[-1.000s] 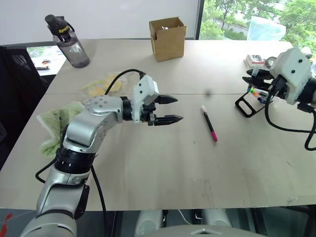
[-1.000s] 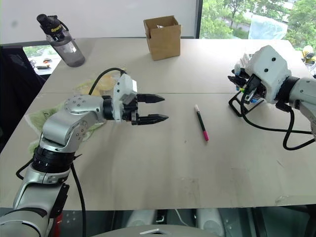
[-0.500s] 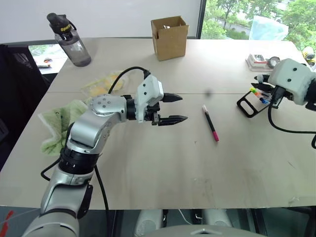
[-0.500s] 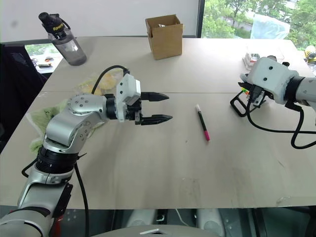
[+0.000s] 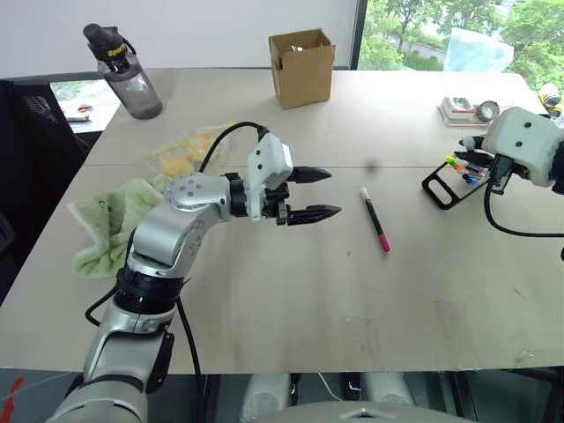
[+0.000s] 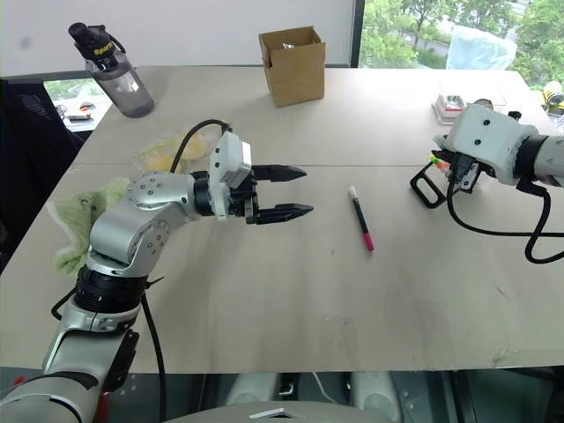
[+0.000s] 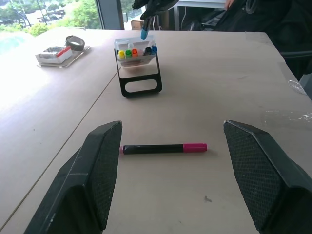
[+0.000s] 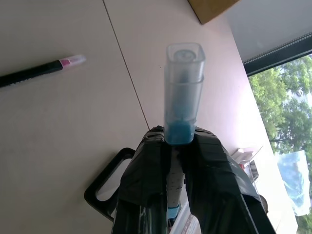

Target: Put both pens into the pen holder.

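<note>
Magenta-ended pen is seen lying on the worktop just ahead of the spread left hand, its long axis crosswise to the fingers. Blue-ended pen is pinched by the right hand above the pen holder.

text | water bottle cap band | yellow lettering, possibly "Sport"

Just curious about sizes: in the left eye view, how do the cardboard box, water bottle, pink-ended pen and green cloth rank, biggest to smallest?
1. Green cloth
2. Water bottle and cardboard box: look alike, unranked
3. Pink-ended pen
</note>
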{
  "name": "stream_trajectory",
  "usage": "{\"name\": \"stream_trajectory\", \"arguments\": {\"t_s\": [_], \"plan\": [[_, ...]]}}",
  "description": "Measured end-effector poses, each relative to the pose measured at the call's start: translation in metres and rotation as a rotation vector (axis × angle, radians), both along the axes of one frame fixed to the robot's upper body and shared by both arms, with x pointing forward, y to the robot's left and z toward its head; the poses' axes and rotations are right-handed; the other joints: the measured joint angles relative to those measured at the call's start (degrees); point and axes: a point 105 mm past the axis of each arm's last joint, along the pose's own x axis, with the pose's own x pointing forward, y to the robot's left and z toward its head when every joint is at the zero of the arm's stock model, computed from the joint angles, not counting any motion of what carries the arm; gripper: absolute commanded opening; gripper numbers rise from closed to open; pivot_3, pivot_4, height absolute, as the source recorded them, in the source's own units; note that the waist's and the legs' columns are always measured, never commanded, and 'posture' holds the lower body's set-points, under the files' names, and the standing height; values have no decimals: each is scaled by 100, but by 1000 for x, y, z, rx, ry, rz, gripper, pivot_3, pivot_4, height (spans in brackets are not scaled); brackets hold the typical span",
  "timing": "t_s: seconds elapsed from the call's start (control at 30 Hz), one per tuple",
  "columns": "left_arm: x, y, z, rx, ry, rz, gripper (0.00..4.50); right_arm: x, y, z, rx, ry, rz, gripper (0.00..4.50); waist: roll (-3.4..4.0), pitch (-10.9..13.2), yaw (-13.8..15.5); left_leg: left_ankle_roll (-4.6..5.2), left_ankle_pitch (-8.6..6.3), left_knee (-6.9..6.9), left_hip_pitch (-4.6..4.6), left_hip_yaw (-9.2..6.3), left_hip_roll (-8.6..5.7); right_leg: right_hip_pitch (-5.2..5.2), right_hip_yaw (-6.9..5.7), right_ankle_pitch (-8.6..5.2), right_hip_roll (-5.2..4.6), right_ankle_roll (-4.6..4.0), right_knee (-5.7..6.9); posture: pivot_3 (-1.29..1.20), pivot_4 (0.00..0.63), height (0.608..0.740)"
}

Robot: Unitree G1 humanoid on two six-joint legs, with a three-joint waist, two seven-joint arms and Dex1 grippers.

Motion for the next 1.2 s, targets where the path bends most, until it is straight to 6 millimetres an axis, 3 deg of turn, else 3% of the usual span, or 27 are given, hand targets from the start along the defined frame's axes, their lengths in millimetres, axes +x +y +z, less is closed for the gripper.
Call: {"name": "stream_trajectory", "arguments": {"t_s": [0.33,0.37,0.43,0.6,0.8,0.97,1.03,1.2], "plan": [[0,0,0,-3,2,2,3379,14,4,-22,-20,24,17,148,1,0,-9,0,0,8,1,3,0,0,2,1,1,0,4,0,150,736],[1,0,0,-4,2,3,3452,16,2,-24,-37,24,11,1113,1,0,-7,0,0,8,0,3,0,0,3,1,1,0,5,0,150,736],[1,1,-1,-4,5,9,3452,19,-4,-29,-59,29,-5,1899,1,0,-4,0,0,9,1,3,0,0,2,1,1,0,6,0,150,736],[1,3,-7,0,30,25,3452,21,-11,-32,-87,28,-23,4448,1,0,-4,0,0,9,0,2,0,0,2,1,1,0,6,0,150,736],[2,4,-7,0,29,34,3452,22,1,-25,-25,10,15,4448,1,0,-7,-1,0,14,1,2,0,0,2,1,1,0,12,0,150,736],[2,6,-9,5,40,40,3452,11,33,-14,145,28,117,4448,1,-1,-5,-1,0,15,1,-1,1,1,1,1,1,0,14,0,150,736],[0,11,-22,5,81,60,3452,-2,46,-24,196,87,161,4448,0,-5,0,-1,0,15,1,-6,2,4,-1,1,-2,0,11,0,150,736],[-8,30,-71,40,231,151,3452,-23,74,-81,465,297,143,4448,-5,-7,2,0,0,19,-1,-9,4,4,-2,2,-21,0,15,0,150,736]]}}
